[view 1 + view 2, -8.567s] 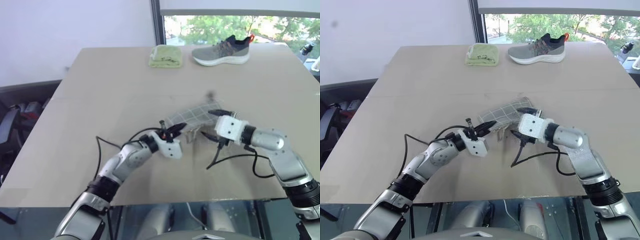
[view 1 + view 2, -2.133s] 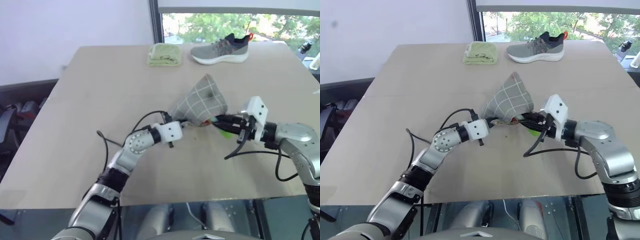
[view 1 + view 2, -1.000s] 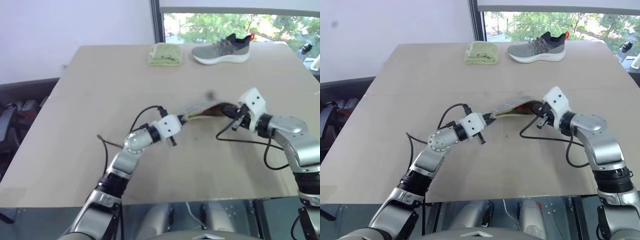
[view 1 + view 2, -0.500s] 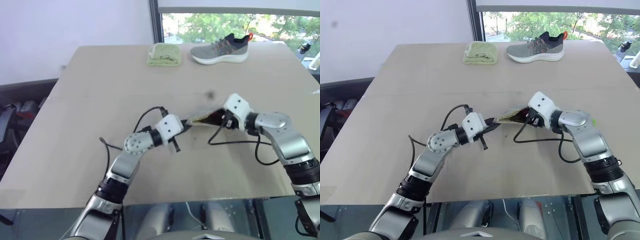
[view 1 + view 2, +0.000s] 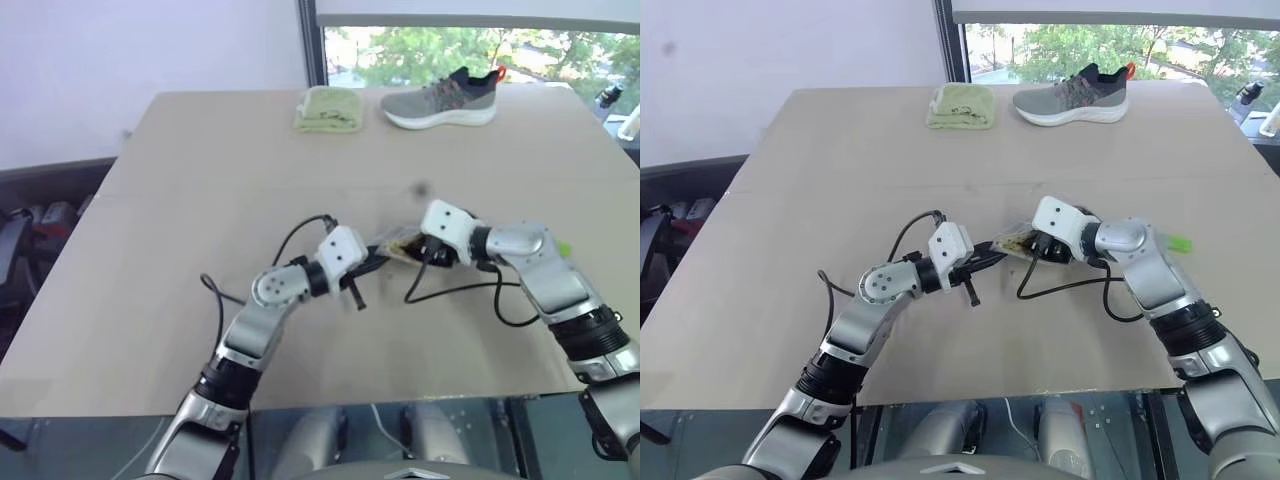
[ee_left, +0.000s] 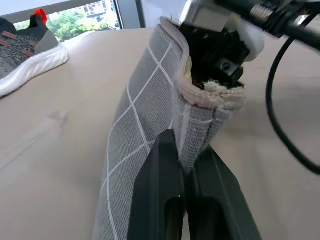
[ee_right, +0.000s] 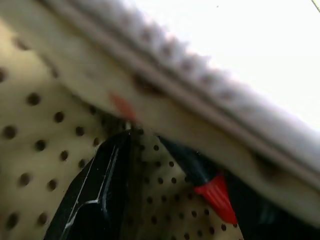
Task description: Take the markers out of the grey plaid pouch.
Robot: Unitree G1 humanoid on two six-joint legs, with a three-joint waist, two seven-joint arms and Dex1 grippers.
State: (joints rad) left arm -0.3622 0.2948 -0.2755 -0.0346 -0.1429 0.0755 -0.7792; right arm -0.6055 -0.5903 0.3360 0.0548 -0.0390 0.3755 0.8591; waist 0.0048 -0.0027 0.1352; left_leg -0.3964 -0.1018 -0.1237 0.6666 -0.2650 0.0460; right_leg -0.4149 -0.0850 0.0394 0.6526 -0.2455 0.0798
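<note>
The grey plaid pouch hangs a little above the table's middle, its yellowish mouth facing my right arm. My left gripper is shut on the pouch's edge, seen close in the left wrist view. My right gripper has its fingers inside the mouth. In the right wrist view they stand apart against the dotted lining, one finger beside a dark marker with a red tip. A light green marker lies on the table just beyond my right forearm.
A grey sneaker and a folded light-green cloth sit at the table's far edge. Black cables loop from both wrists over the table. Bare tabletop lies to the left.
My right gripper let go of the pouch's far end, opened, and moved left and down into its mouth. The pouch is no longer stretched flat between the grippers. The left gripper barely moved.
</note>
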